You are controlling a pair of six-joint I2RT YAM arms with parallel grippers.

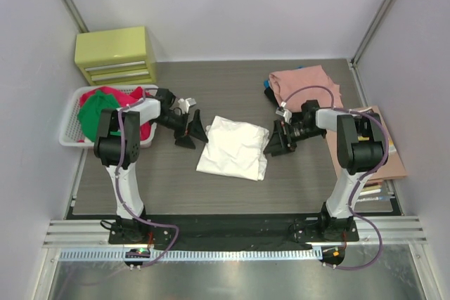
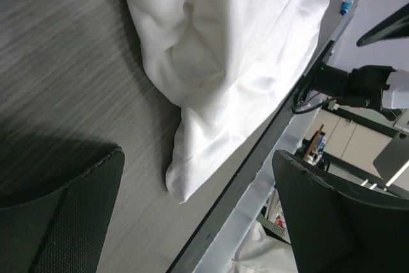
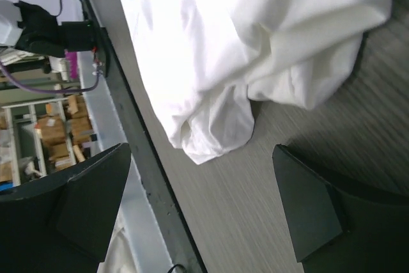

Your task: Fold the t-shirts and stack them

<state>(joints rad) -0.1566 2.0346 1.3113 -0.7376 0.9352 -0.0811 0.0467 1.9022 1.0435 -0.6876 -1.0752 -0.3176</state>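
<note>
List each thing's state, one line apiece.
White shirt, loosely folded, rumpled, on the table.
Pink shirt, folded, far right.
Red shirt, bunched in the basket.
Green shirt, bunched in the basket.
Drawers, shut.
Left tool, open, empty.
Right tool, open, empty.

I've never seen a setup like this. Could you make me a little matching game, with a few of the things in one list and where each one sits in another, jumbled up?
Things:
1. white t-shirt
2. salmon-pink t-shirt
3. green t-shirt
4. yellow-green drawer box

Places:
A. inside the white basket on the left
B. far left corner, by the wall
C. middle of the table
D. far right part of the table

Pairs: 1-C, 2-D, 3-A, 4-B
</note>
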